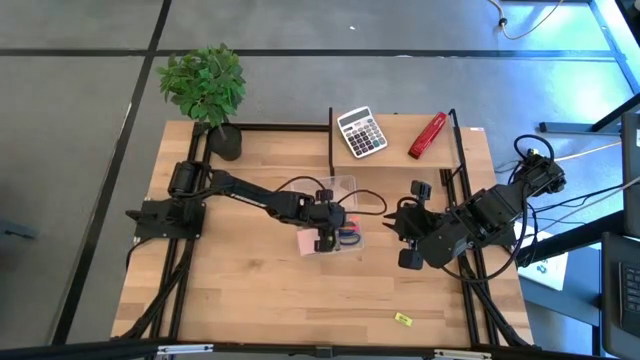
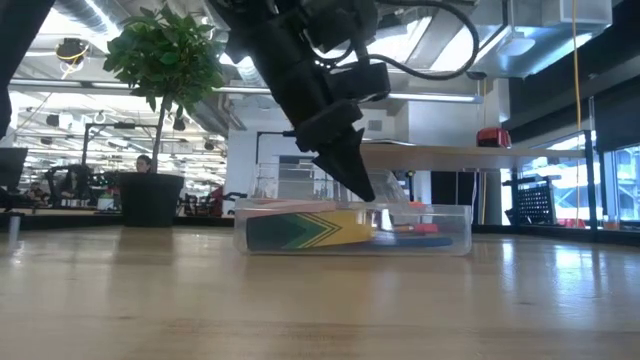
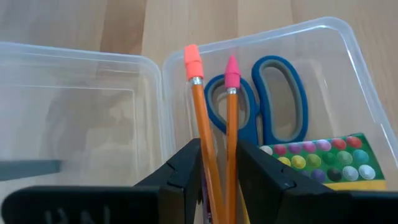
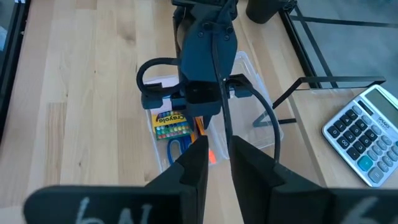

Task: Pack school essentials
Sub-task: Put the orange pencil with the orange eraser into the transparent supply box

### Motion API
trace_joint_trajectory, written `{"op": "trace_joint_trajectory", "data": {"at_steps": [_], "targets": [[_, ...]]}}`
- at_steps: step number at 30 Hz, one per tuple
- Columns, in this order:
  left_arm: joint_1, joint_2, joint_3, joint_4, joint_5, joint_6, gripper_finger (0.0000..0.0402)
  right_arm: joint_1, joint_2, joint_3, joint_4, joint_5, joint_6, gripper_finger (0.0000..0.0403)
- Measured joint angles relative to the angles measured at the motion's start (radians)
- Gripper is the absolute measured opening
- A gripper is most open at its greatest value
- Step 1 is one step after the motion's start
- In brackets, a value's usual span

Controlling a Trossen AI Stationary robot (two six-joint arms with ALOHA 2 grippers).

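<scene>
1. The left jaws are clamped on 2 orange pencils, which stand between the 2 dark fingers with their pink erasers pointing away from the wrist.
2. The pencils are held over a clear plastic box, inside its open half.
3. In that box lie blue-handled scissors and, just beside them, a green-yellow crayon box with rows of coloured dots.
4. The box's clear lid lies flat on the surface next to it, hinged open.
5. From the level camera, the left arm's fingers reach down into the clear box, and the crayon box shows through its front wall.
6. From above, the left jaws sit over the box at the middle of the wooden surface, with a pink note pad at the box's near side.
7. The right jaws hang over the right part of the surface, nearly together and holding nothing.
8. A tiny yellow piece lies alone near the front edge, well apart from the box.
9. A grey calculator and a red stapler rest on a raised shelf at the back.
10. A potted plant stands at the back left corner.
</scene>
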Motion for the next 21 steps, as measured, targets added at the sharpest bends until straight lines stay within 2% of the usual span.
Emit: {"op": "trace_joint_trajectory", "data": {"at_steps": [14, 21], "targets": [[-0.005, -0.002, -0.036, 0.013, 0.002, 0.0, 0.0094, 0.0, 0.0, 0.0, 0.0, 0.0, -0.003, 0.0069], [-0.005, -0.004, 0.022, -0.003, 0.002, 0.001, 0.0094, 0.0, 0.0, 0.0, 0.0, 0.0, -0.003, 0.0069]]}}
